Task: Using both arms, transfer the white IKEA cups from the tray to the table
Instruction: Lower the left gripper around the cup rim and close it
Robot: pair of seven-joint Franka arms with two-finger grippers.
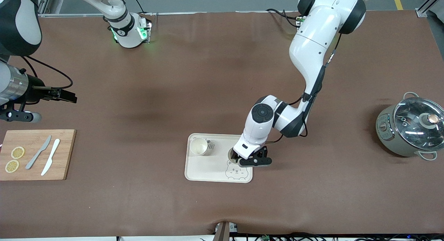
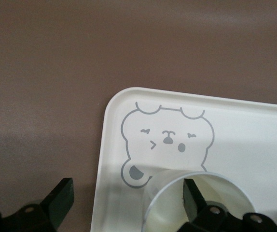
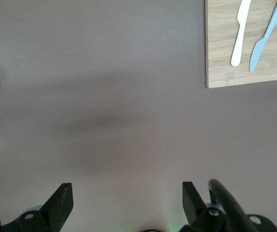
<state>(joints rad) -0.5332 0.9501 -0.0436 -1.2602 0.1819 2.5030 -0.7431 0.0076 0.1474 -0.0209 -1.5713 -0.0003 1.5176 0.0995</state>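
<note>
On the brown counter (image 1: 208, 78), 2 white cups stand on the bear-printed tray (image 1: 208, 170). The left gripper (image 1: 252, 160) is down at the second cup (image 2: 177, 203), fingers spread wide, 1 inside its rim and 1 outside. The first cup (image 1: 198, 146) stands free toward the right arm's end. The right gripper (image 1: 66, 94) waits, fingers released, over bare counter above the cutting board (image 1: 34, 154).
</note>
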